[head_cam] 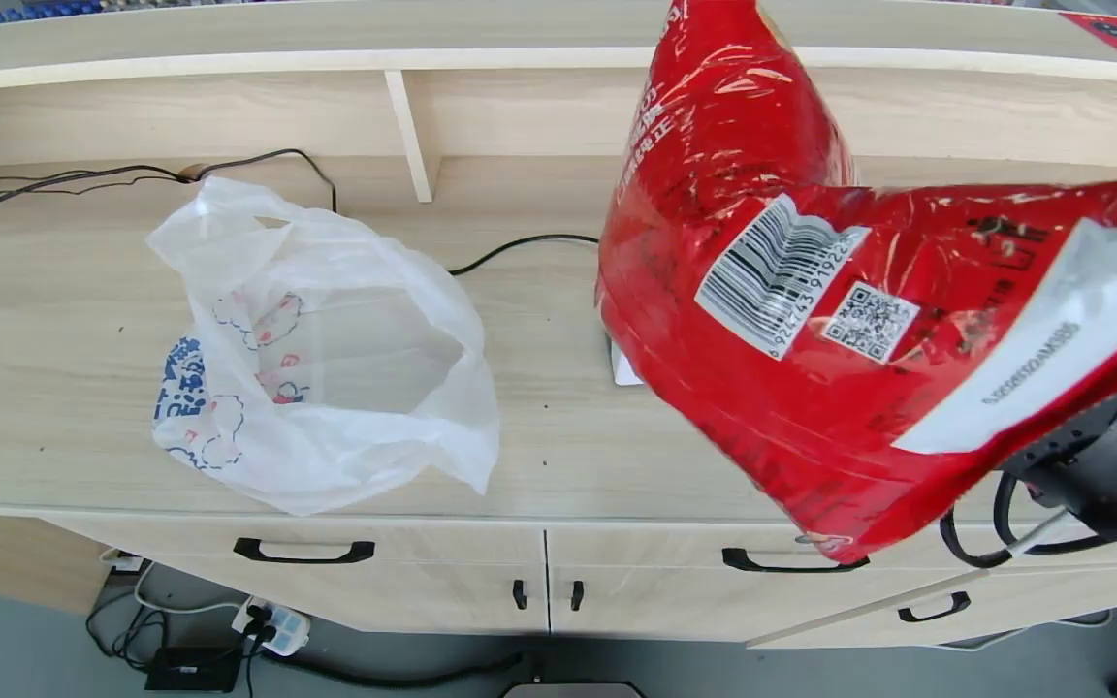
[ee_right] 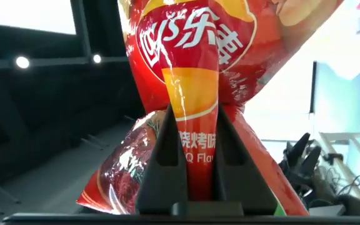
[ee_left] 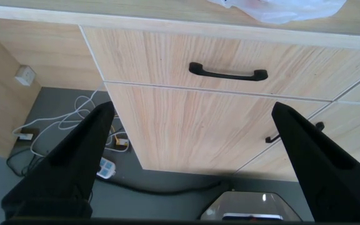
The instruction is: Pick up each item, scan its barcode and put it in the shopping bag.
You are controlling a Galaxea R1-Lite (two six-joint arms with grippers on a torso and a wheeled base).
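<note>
Pale wooden tabletop (head_cam: 54, 320) with a raised back shelf and drawers beneath.

Item in hand: a red glossy plastic snack packet (head_cam: 811, 320) is held aloft over the right side of the tabletop, tilted. Its white barcode label (head_cam: 777, 271) is turned up toward the head camera. The right pincer (ee_right: 195, 134) is pinching a gathered fold of the packet between both fingers.

Progress, as judged: this item is lifted and presented for scanning (whether a scan has registered cannot be told). Bagging is not yet done. A small white object (head_cam: 624, 368) shows on the tabletop at the packet's lower edge. It is mostly hidden and cannot be identified.

Container: a translucent white plastic shopping bag (head_cam: 326, 359), printed in blue and red, lies slumped on the left part of the tabletop, well apart from the packet, with its mouth gaping open. Nothing can be made out inside it; wood grain shows through the film.

The left pincer (ee_left: 192, 144) sits above tabletop level, beyond the front edge, with its fingers spread wide, holding nothing. It faces the drawer fronts, with a black drawer handle (ee_left: 228, 73) in view. A black cable (head_cam: 520, 247) runs across the tabletop behind the bag.
</note>
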